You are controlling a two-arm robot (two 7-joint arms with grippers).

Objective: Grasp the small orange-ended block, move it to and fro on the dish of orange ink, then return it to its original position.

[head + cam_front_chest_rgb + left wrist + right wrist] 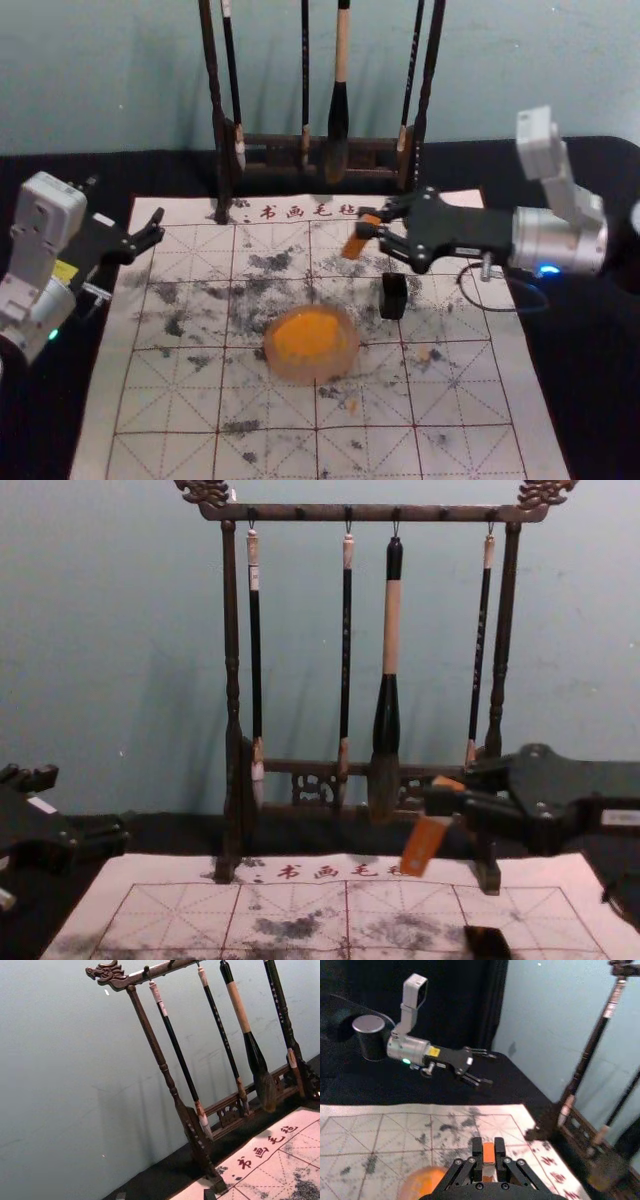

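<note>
In the head view my right gripper [370,222] is above the mat, behind and right of the ink dish [350,366], shut on the orange block [354,246]. The block tilts, its lower end hanging below the fingers; the chest view also has this tilted block [424,846]. The right wrist view has the block [489,1153] pinched by my right gripper [489,1147], with the dish [409,1191] close by. Orange ink [307,334] covers the dish's middle. My left gripper [152,230] is idle and open at the mat's back left; its fingertips [209,1194] edge into the left wrist view.
A small black block [393,296] stands on the gridded mat [180,400], right of the dish. Behind, a wooden rack [375,513] holds several hanging brushes, one of them thick [388,715]. A dark cylinder [369,1037] stands beyond the left arm.
</note>
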